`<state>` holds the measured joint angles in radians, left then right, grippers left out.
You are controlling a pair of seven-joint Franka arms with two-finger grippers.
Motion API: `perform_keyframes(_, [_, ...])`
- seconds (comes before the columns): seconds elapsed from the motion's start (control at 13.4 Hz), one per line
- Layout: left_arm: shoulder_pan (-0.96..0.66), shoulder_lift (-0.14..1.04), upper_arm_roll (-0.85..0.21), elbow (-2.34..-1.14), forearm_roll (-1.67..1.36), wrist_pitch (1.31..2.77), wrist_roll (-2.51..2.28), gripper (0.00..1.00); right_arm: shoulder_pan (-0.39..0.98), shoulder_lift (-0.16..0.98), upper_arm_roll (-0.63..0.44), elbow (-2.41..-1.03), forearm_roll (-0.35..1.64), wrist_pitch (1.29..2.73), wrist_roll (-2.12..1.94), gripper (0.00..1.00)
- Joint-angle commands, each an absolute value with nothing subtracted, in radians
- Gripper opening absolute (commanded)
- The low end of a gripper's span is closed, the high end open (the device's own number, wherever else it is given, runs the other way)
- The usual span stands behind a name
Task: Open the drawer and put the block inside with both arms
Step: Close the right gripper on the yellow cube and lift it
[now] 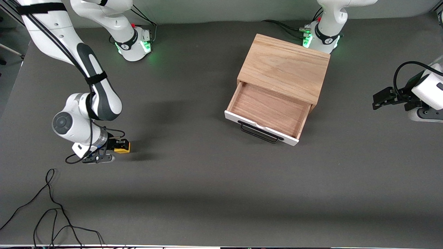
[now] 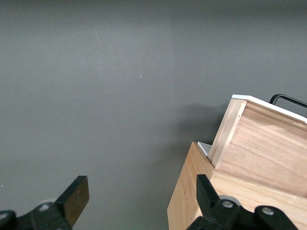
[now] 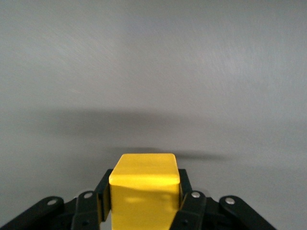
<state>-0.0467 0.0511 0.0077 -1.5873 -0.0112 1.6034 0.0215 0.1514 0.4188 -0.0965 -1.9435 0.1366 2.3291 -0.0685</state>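
The yellow block [image 1: 122,146] [image 3: 144,182] is clamped between the black fingers of my right gripper [image 1: 117,148] [image 3: 144,194], clear above the table surface toward the right arm's end. The drawer [image 1: 268,110] stands pulled out of the light oak box [image 1: 285,65], with nothing in its tray. Its white front panel and black wire handle [image 1: 259,133] face the front camera. My left gripper [image 1: 378,100] [image 2: 142,189] hangs open and holds nothing, beside the box toward the left arm's end. In the left wrist view, the drawer's side [image 2: 268,143] and a corner of the box [image 2: 184,201] show.
Loose black cables [image 1: 52,214] lie on the dark mat near the front camera at the right arm's end. The two arm bases [image 1: 133,43] [image 1: 320,38] stand along the edge farthest from the camera, one close to the box.
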Motion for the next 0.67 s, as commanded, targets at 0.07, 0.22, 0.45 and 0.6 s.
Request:
perform_keyframes(0.07, [-0.040,0.018,-0.002,-1.611,0.002,1.595,0.020,1.00,0.152,0.426,-0.051,-1.606,0.156,1.971,0.079,0.05])
perform_keyframes(0.22, [-0.040,0.021,-0.002,-1.611,0.002,1.594,0.020,1.00,0.152,0.455,0.001,-1.431,0.156,1.820,0.229,0.05])
perform_keyframes(0.45, [-0.038,0.021,-0.002,-1.612,0.002,1.592,0.020,1.00,0.152,0.503,0.105,-1.246,0.161,1.694,0.470,0.05])
perform_keyframes(0.6, [-0.040,0.021,-0.002,-1.612,0.002,1.591,0.020,1.00,0.155,0.523,0.213,-1.177,0.158,1.687,0.656,0.05])
